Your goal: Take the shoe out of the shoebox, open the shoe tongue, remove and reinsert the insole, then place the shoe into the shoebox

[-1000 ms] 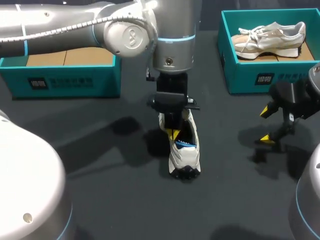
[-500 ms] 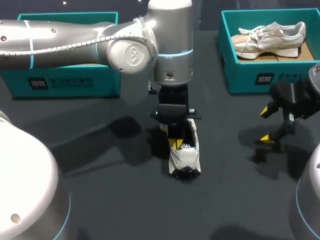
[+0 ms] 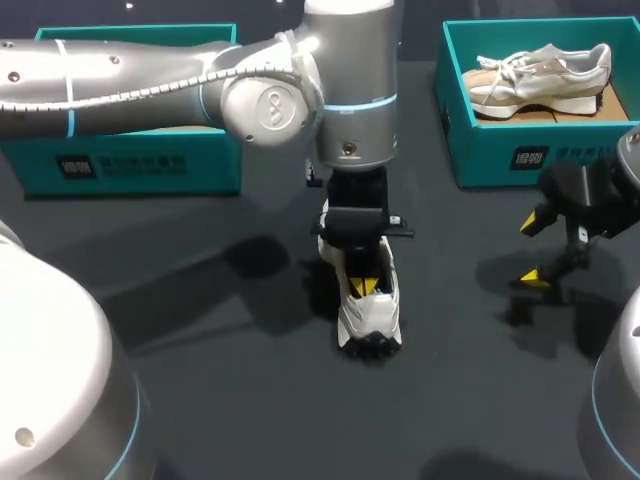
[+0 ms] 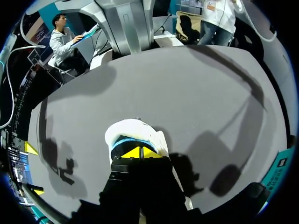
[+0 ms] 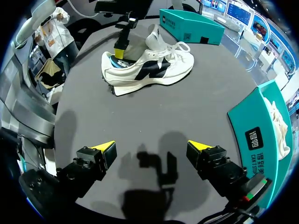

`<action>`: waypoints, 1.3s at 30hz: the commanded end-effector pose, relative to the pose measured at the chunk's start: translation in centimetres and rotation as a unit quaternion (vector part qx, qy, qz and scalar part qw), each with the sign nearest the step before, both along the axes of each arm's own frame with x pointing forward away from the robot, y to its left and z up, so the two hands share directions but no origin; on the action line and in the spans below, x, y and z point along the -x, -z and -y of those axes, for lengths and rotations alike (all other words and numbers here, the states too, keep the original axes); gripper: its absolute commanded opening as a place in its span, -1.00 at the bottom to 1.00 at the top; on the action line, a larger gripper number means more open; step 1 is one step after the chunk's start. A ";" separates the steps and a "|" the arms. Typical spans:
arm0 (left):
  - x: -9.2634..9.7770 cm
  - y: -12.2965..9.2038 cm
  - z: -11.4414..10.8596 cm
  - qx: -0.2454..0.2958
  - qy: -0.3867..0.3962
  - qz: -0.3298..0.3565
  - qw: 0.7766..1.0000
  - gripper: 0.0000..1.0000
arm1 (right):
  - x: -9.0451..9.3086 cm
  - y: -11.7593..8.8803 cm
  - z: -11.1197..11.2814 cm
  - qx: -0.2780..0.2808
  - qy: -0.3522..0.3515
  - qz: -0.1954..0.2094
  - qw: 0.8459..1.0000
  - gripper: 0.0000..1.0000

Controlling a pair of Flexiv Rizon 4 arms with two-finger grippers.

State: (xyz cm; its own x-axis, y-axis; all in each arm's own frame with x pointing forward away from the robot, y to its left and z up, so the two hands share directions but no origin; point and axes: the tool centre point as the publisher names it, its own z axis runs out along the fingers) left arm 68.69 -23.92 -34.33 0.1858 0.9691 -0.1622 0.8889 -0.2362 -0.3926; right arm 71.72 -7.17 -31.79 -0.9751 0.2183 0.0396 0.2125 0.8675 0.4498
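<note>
A white shoe (image 3: 369, 314) with a black side mark stands on the dark table, laces toward the far side. My left gripper (image 3: 366, 286) points down into its opening with the yellow tips pressed together, shut. In the left wrist view those tips (image 4: 139, 152) sit just behind the heel collar (image 4: 133, 132), whose blue lining shows. The right wrist view has the shoe (image 5: 150, 70) side-on, with the left gripper's fingers (image 5: 120, 48) in it near the heel. My right gripper (image 3: 535, 252) hangs open and empty to the shoe's right; its own view shows the gripper (image 5: 152, 148) wide apart above bare table.
A teal shoebox (image 3: 478, 150) at the back right holds a second pale shoe (image 3: 540, 75). Another teal box (image 3: 130, 160) stands at the back left, partly behind my left arm. Both boxes also show in the right wrist view (image 5: 259, 130) (image 5: 189, 25).
My left gripper has sunk lower into the shoe and shifted toward the near end, covering the blue insole seen before. The right arm has not moved.
</note>
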 end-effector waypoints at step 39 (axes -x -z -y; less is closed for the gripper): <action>-0.6 7.2 -0.9 -0.090 -0.007 0.095 0.991 -1.00 | 0.1 0.0 -0.1 0.002 0.001 0.001 1.000 1.00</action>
State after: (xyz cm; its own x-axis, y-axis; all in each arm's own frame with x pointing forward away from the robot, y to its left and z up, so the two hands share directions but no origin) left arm 68.85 -22.64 -39.87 0.1926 0.9797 0.0558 0.9540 -0.1737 -0.2443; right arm 71.71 -7.18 -31.79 -0.9751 0.2183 0.0396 0.2125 0.8675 0.4498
